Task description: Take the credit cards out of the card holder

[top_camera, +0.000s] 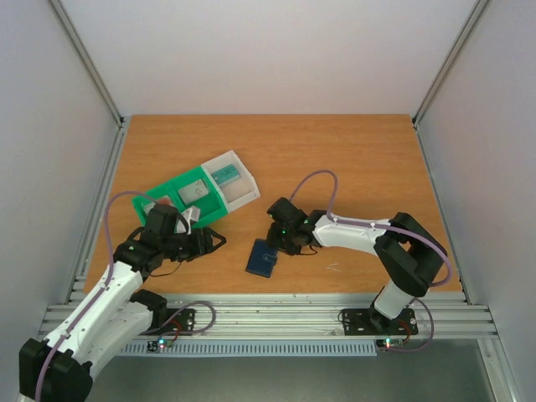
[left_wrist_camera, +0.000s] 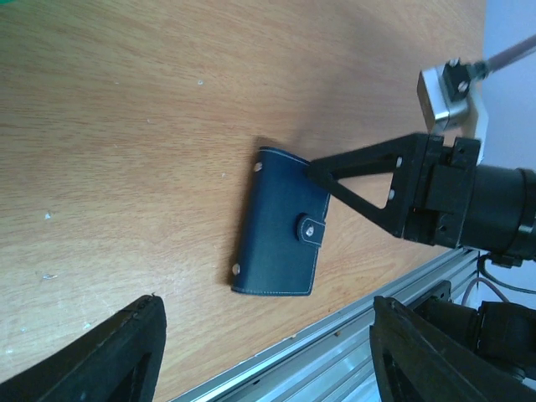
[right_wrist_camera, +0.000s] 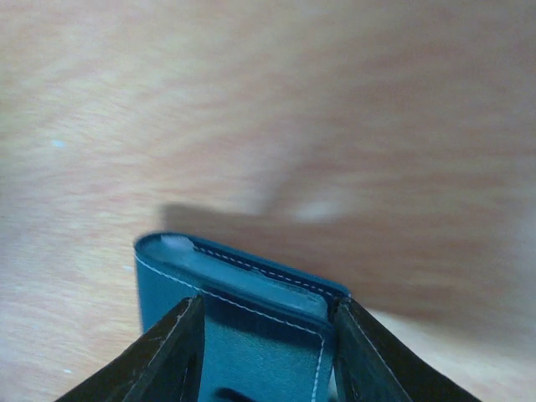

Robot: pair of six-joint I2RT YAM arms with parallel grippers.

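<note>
One card holder (left_wrist_camera: 280,222) lies flat and closed on the wooden table (top_camera: 352,159), close to the front edge between the two arms and near the metal rail (left_wrist_camera: 335,343). It is dark navy with pale stitching round the rim. A small tab fastened by a silver snap sits on one long edge, and two rivets sit on the opposite edge. The right gripper (right_wrist_camera: 266,303) is down at one short end, its fingers apart with one over the cover and the other at the long edge with the tab; whether they press on it cannot be told. The left gripper (left_wrist_camera: 266,311) hovers apart from it on the left, fingers spread wide with nothing between them. Farther back sits a green and white tray (top_camera: 177,184), with a teal card (top_camera: 224,176) in the white compartment and a pale card (top_camera: 195,191) in a green one.
</note>
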